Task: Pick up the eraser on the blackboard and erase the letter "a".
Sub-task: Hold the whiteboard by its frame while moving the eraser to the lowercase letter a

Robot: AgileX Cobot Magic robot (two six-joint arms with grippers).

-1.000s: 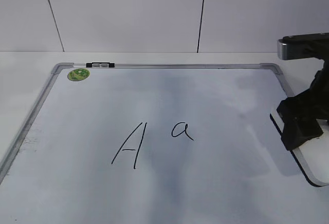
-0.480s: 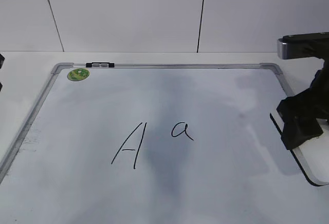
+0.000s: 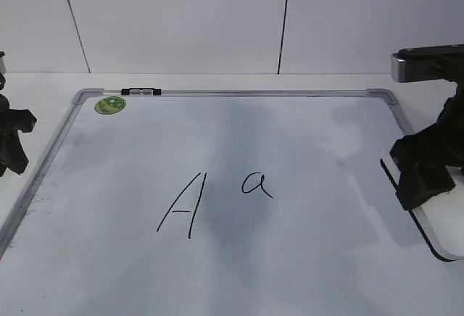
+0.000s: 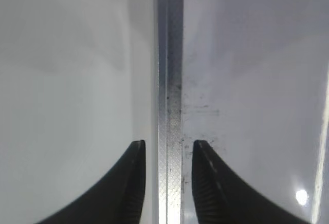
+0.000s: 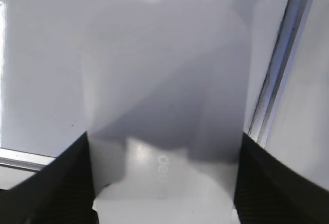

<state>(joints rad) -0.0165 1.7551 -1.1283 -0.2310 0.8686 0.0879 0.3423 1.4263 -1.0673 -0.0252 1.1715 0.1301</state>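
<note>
Since a second earlier, our left gripper point(image 3: 11, 142) came in beside the blackboard point(image 3: 232, 95), fingers apart. Right gripper point(image 5: 164, 183) held the eraser point(image 5: 164, 106) at the blackboard's right edge, closed on its sides; next we'd carry it toward the "a" point(image 3: 257, 184).

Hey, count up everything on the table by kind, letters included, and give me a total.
Whiteboards: 1, the blackboard
Erasers: 1, the eraser
Written letters: 2, the capital A and the letter "a"
Green stickers: 1
Black-and-silver clips: 1
Total: 6
</note>
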